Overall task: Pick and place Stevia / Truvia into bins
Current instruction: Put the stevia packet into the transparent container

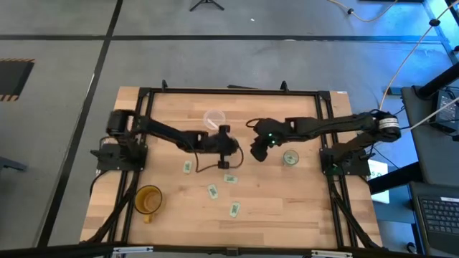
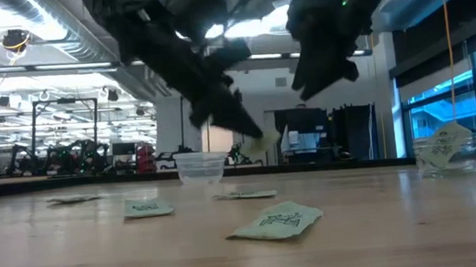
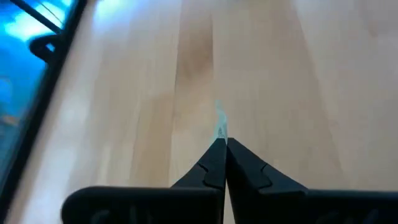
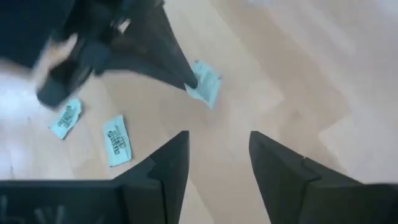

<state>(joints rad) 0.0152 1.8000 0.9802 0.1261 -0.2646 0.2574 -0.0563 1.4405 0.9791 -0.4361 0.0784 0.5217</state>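
Note:
My left gripper hangs over the middle of the table, shut on one white-and-green Stevia sachet, which is seen edge-on in the left wrist view. My right gripper is open just to its right, above the table, with nothing between its fingers. Several loose sachets lie flat on the wood nearer the front. The wider whitish cup stands behind the left gripper. The glassy cup stands at the right, with a sachet leaning inside it. My left gripper pinches the sachet by one end between its two fingertips. The fingers slant down over the table. The rest of the sachet juts out past the tips, tilted and lifted clear of the table.
An amber mug with a handle stands at the front left. A black frame rims the table. Bare wood lies between the two grippers and the front edge, dotted with sachets.

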